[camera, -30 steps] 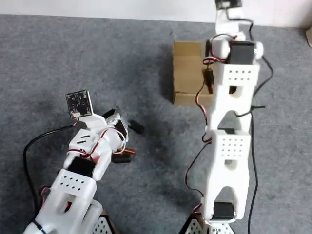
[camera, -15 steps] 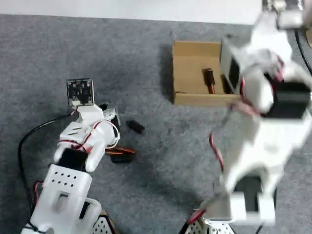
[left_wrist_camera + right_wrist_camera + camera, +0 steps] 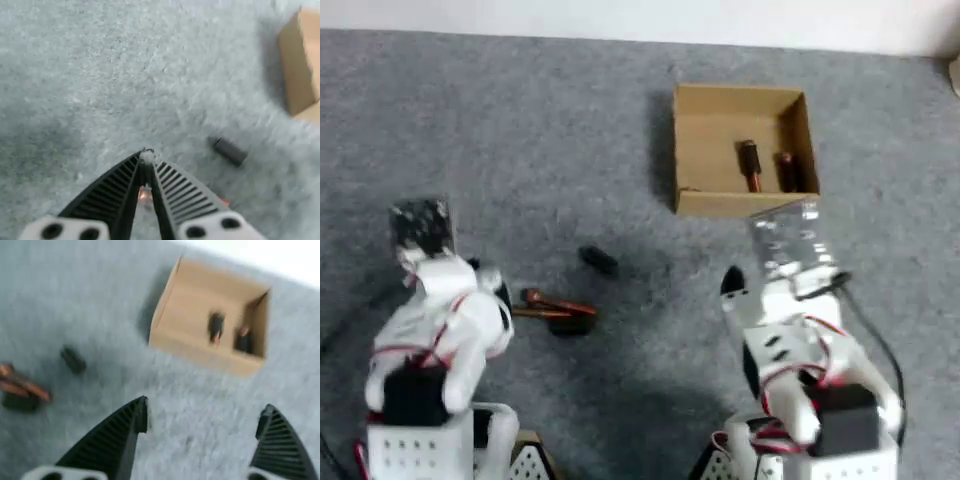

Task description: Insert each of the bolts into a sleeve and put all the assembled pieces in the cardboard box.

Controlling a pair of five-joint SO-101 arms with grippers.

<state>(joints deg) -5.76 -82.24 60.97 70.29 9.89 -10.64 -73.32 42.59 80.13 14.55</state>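
- Left gripper [image 3: 146, 157] is clenched, apparently on nothing; a short black cylindrical sleeve [image 3: 229, 150] lies just ahead of it.
- Right gripper [image 3: 205, 415] is spread wide; the brown cardboard box [image 3: 200, 352] ahead holds two dark assembled pieces [image 3: 216, 327].

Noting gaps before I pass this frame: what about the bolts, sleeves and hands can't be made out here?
High view: the bolts overlap beside a dark piece; their number is too small to tell.
Left wrist view: the shut left hand covers all but an orange glint behind it.
Right wrist view: the assembled pieces in the cardboard box are too small to judge seating; the edge cuts the bolts.
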